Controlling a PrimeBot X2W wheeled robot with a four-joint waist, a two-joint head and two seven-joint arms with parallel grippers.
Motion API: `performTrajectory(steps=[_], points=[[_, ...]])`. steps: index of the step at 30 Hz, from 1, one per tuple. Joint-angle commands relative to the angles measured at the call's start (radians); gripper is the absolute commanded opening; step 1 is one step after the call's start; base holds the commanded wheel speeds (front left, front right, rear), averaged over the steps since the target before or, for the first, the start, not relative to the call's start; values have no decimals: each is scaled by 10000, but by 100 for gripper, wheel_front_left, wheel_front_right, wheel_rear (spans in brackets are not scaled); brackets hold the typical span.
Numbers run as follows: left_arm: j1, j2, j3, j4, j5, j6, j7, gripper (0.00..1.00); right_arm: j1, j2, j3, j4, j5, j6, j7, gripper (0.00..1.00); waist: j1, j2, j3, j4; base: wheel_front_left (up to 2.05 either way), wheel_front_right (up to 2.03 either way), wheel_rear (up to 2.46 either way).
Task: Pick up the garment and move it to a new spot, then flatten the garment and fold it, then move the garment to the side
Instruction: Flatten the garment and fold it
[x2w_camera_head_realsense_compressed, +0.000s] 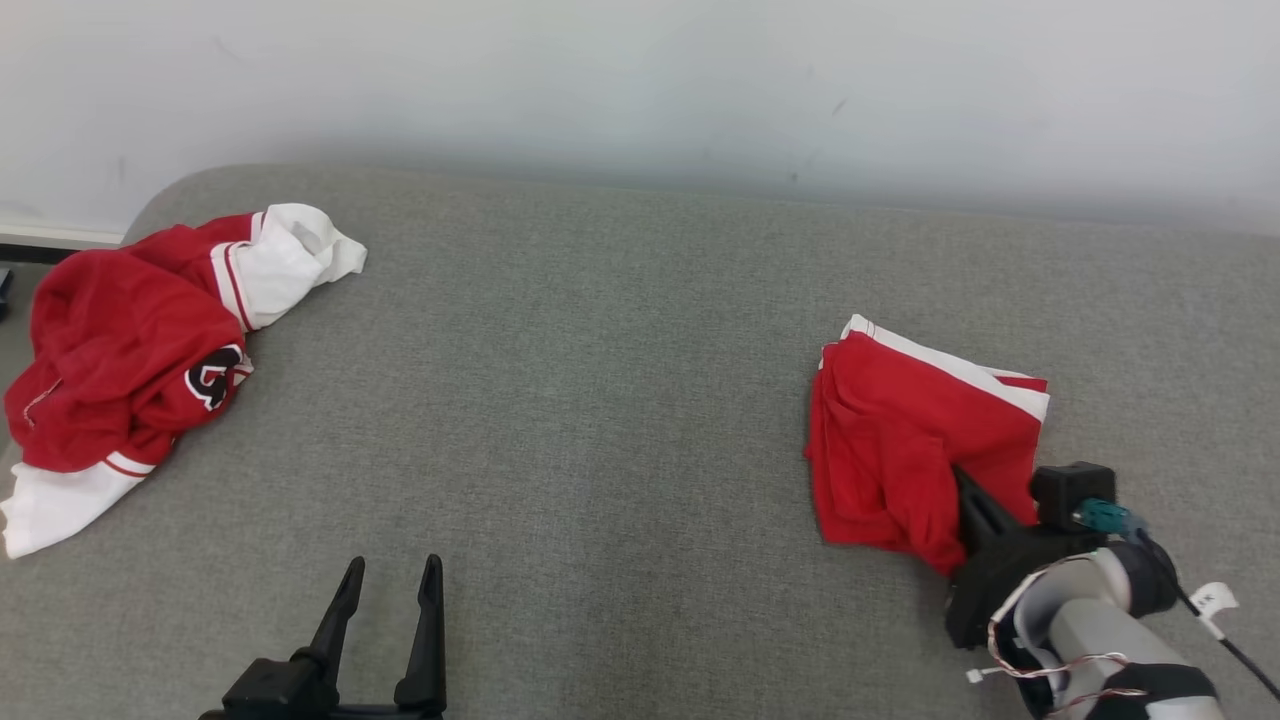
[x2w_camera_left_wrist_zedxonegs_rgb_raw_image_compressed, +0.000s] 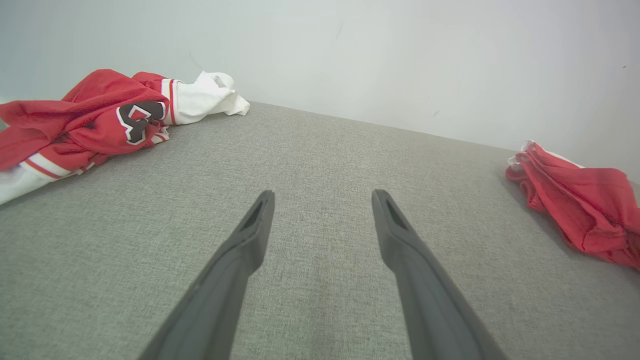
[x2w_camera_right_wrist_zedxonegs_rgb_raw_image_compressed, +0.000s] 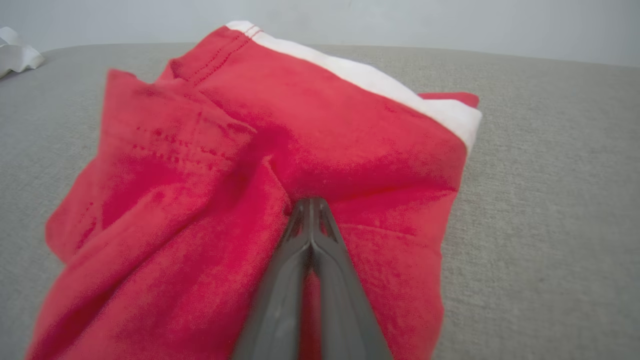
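A folded red garment with a white band lies on the right of the grey surface. My right gripper is shut on the garment's near edge; in the right wrist view its fingertips pinch the red cloth together. The same garment shows at the right edge of the left wrist view. My left gripper stands open over bare surface at the lower left, its fingers apart with nothing between them.
A crumpled red and white jersey with a black number lies at the far left edge, also the jersey in the left wrist view. A pale wall runs along the back.
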Motion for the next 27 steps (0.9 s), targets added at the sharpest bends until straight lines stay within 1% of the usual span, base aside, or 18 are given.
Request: performTrajectory(steps=[1,5,6,8,13,18,22,27], points=[[-103,-6,13,41,-78,8,-34,100,-33,289,-181,-37,-271,-15,-1,0,-1,0,-18,66,0,0,0],[-85,-8,-12,66,-128,8,-34,100,37,591,-578,-102,-865,-15,-1,0,-1,0,-51,177,0,0,0],[-85,-8,-12,66,-128,8,-34,100,37,591,-578,-102,-865,-15,-1,0,-1,0,-51,177,0,0,0],[-24,-6,-1,73,-142,8,-34,100,134,756,-899,-219,-1383,-15,-1,0,-1,0,-92,230,0,0,0],[20,-6,22,67,-249,8,-34,100,228,922,-1254,-297,-1898,-15,1,0,-1,0,-71,255,0,0,0],[-57,-8,-1,81,-257,8,-34,100,295,1313,-1381,-685,-2457,-15,0,0,-1,0,-9,275,0,0,0],[-97,-6,-23,109,-302,8,-34,100,504,1727,-1279,-980,-2899,-15,0,0,-1,0,-18,286,0,0,0],[20,-10,67,114,-299,17,-34,100,733,2108,-1319,-1087,-3052,-15,-1,0,-1,0,-119,168,0,0,0]])
